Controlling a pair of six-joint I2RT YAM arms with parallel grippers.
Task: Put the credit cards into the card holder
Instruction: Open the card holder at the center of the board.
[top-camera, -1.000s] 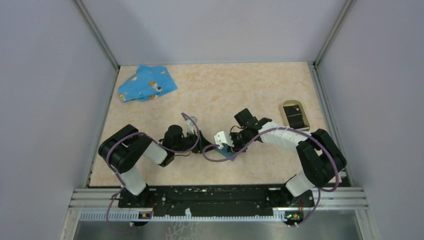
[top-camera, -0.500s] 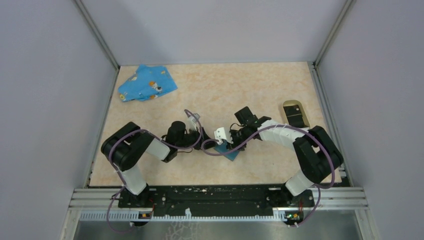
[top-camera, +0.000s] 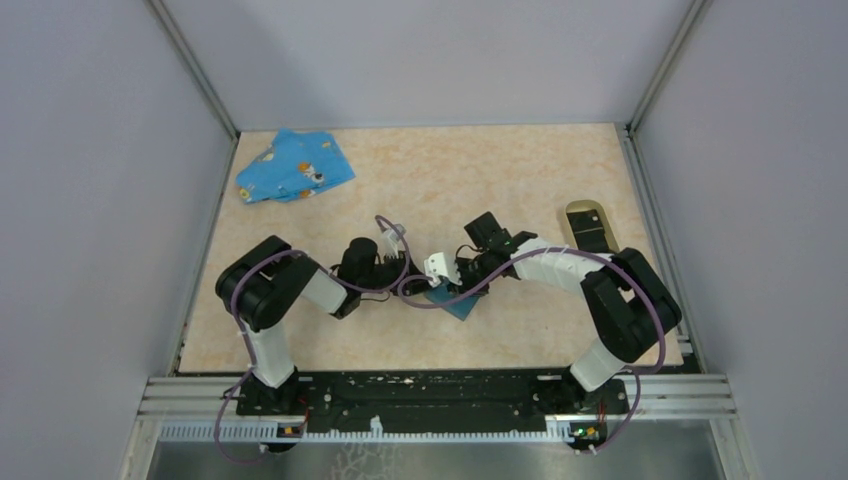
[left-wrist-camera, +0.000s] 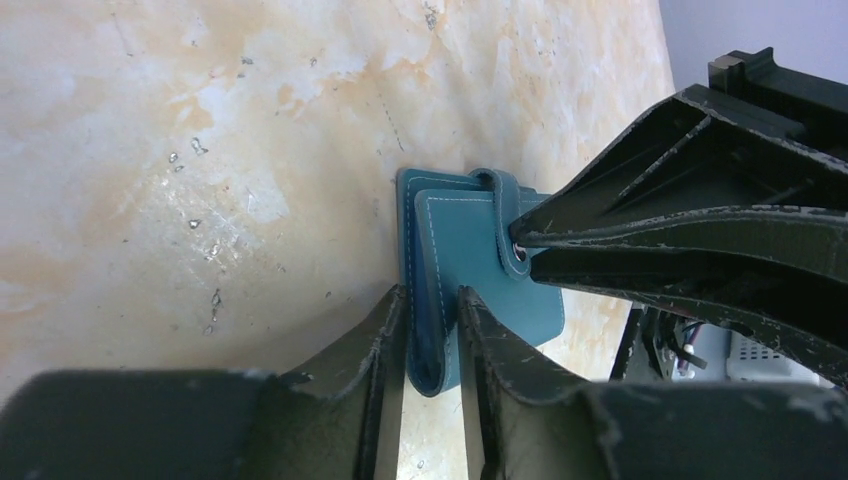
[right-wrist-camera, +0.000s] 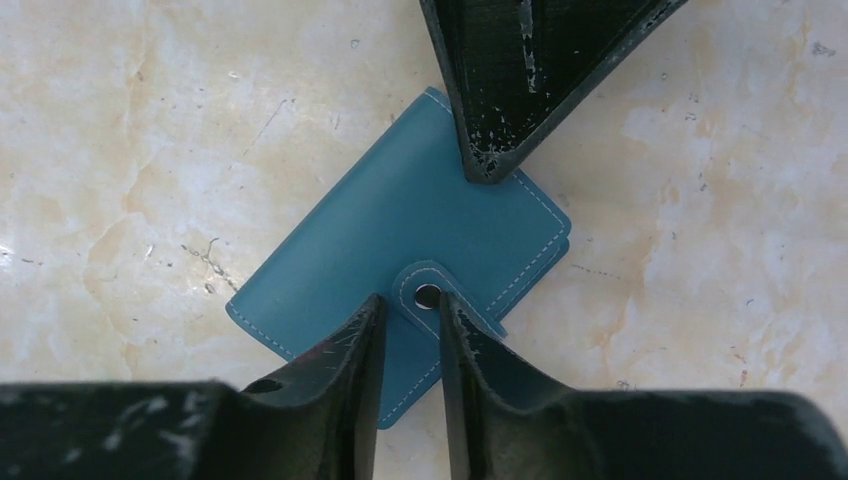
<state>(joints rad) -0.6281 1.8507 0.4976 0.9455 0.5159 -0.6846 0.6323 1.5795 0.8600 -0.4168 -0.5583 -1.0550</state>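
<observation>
L arm: shoulder/elbow block shifts right in top view, and the wrist ends nearer the work-area centre. Left gripper (left-wrist-camera: 432, 300) advances toward the blue case (top-camera: 455, 303). Its fingers (left-wrist-camera: 385, 330) now pinch the folded edge of the case.

R arm: elbow block shifts left and slightly up-frame, and the forearm arc tightens. Right gripper (right-wrist-camera: 405, 305), with its white cam housing, moves slightly left and up-frame. Its tips now sit on either side of the snap tab (right-wrist-camera: 428, 296).

Gap btwn the two wrists narrows vs. 1.0 s ago. More of the case's blue face shows in top view.
</observation>
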